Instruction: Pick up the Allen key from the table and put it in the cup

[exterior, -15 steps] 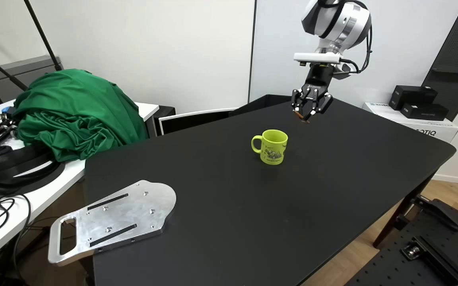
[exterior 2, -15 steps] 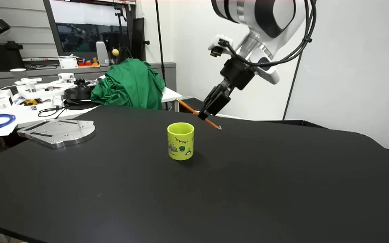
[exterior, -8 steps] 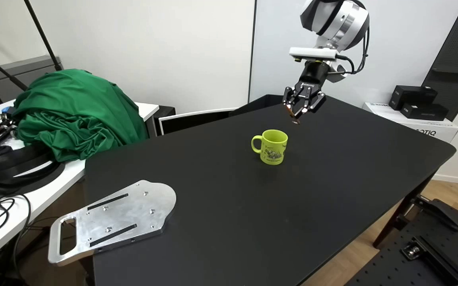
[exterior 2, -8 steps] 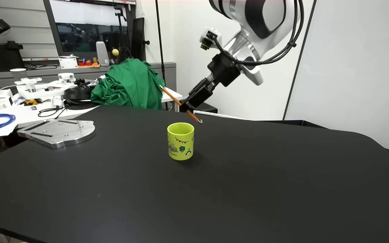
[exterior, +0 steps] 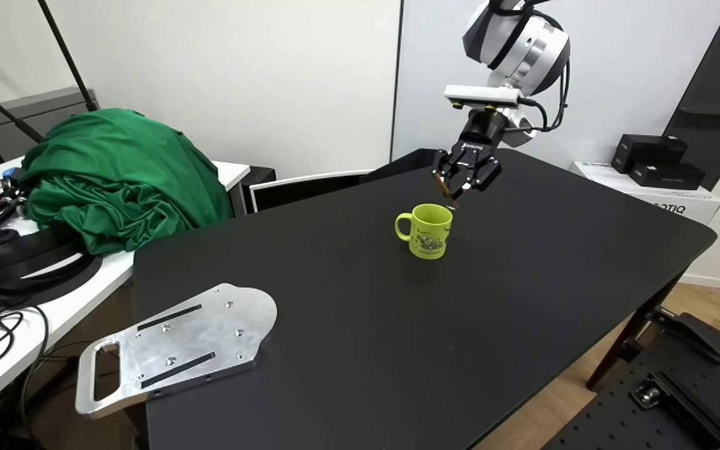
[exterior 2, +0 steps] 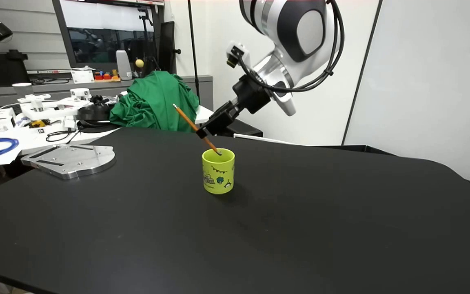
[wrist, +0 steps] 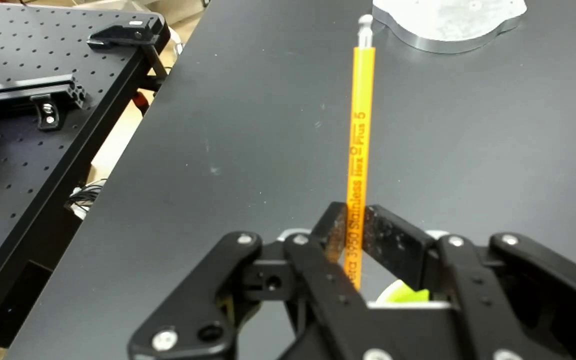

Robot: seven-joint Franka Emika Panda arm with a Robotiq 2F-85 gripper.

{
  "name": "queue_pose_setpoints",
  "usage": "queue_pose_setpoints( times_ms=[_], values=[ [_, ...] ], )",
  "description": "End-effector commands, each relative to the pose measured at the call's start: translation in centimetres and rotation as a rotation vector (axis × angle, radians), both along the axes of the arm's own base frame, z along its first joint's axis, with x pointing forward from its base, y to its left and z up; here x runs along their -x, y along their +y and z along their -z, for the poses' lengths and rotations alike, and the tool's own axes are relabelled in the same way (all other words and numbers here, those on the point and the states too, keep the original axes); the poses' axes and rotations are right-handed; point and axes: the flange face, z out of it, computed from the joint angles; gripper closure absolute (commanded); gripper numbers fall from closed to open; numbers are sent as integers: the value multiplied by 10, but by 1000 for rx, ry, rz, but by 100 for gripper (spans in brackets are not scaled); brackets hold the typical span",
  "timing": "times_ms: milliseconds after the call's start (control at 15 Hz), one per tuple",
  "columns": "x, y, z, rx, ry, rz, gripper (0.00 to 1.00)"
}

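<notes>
"Orange Allen key (wrist: 359, 150), where is it? Quick."

"Up in the gripper (wrist: 354, 225), above the black table (exterior 2: 145, 237). Tilted, silver tip (wrist: 365, 32) at the high end. Wrist view reads 'Stainless Hex-Plus 5' along the side."

"Fingers (wrist: 399, 242)?"

"Pinching the key partway along, one on each side."

"Cup (exterior 2: 218, 175)?"

"Yellow-green, upright on the table, little drawings printed on it. Handle (exterior: 403, 216) out to one side in an exterior view. Wrist view gets a sliver of the cup, under the fingers."

"Key in the cup?"

"Near it. In an exterior view the bent end (exterior 2: 218, 153) overlaps the cup's mouth. But in an exterior view that same bent end (exterior: 455, 205) shows just outside the rim. Touching or a hair apart, can't tell."

"Rest of it, fast."

"Metal plate (exterior: 197, 337) reaching over the table's edge. Green cloth (exterior: 122, 181) heaped on the white desk (exterior: 72, 297). Two small black boxes (exterior: 666, 175) on a white box (exterior: 697, 205). Robot arm (exterior: 525, 53) slanting down from the top in both exterior views."
</notes>
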Motion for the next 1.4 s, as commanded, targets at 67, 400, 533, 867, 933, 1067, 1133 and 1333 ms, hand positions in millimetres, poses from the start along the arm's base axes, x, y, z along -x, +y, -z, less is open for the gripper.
queue_pose_setpoints(
  times_ms=[67,400,533,867,933,1067,1133,1333],
  values=[
    [-4,17,5,-38,-15,20,95],
    [-15,33,21,-44,-21,22,95],
    [-20,37,26,-43,-27,25,95],
    [-37,28,26,-37,-54,59,95],
    [-39,26,26,-37,-59,65,95],
    [-43,19,27,-34,-67,77,95],
    [-45,15,29,-32,-70,84,95],
    [-47,3,40,-20,-59,103,95]
  ],
)
